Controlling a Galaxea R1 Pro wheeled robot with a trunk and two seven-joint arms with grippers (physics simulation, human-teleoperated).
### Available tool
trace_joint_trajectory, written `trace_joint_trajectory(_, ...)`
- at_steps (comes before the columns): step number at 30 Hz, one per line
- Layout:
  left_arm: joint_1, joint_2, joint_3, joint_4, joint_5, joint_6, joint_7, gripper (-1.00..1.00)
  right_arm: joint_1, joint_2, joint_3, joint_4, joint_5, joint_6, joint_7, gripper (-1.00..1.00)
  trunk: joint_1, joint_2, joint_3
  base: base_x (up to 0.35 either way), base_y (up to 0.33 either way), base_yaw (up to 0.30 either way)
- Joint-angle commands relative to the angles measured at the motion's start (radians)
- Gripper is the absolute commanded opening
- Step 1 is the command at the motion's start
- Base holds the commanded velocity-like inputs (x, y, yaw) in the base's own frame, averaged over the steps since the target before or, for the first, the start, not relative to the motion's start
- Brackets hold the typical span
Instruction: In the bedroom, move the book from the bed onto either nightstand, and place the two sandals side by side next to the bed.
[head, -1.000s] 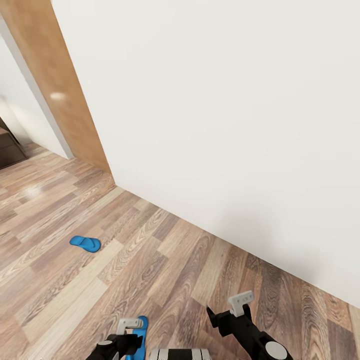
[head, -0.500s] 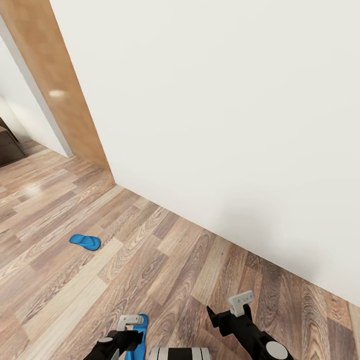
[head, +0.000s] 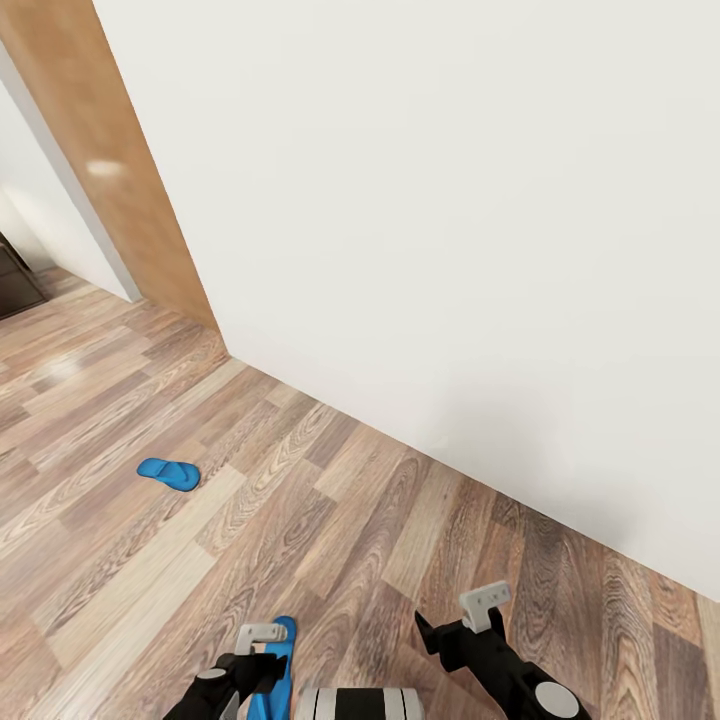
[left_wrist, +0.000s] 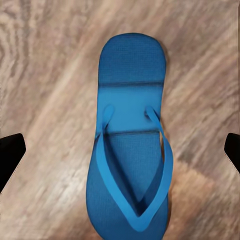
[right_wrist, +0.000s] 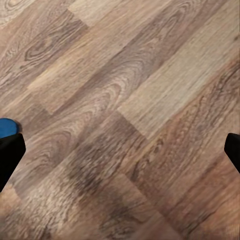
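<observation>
Two sandals lie well apart: one (head: 169, 473) out on the floor (head: 330, 520), one (left_wrist: 132, 145) under the left gripper (left_wrist: 120, 150), jaws apart. Descending off-centre could nudge it aside. Right gripper (right_wrist: 120, 150) also gapes, empty.

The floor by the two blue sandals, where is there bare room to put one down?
Bare planks stretch between the far sandal and the white wall, and from there toward the right gripper. It is crowded near the left gripper, where the near sandal lies flat on the floor between its spread fingers.
</observation>
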Motion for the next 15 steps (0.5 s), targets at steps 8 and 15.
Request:
trace_joint_trajectory(8,0.000,0.000,0.000,-0.018,0.000,0.006,0.000,1.00,0.000,-0.001,-0.014,-0.002,0.000,0.003,0.017,1.00,0.000,0.000,-0.001,0.000,0.000,0.000)
trace_joint_trajectory(15,-0.001,0.000,0.000,-0.022,0.000,0.002,-0.001,1.00,0.001,-0.002,-0.021,-0.002,0.000,0.002,0.022,1.00,0.002,-0.001,-0.016,0.000,0.000,0.000)
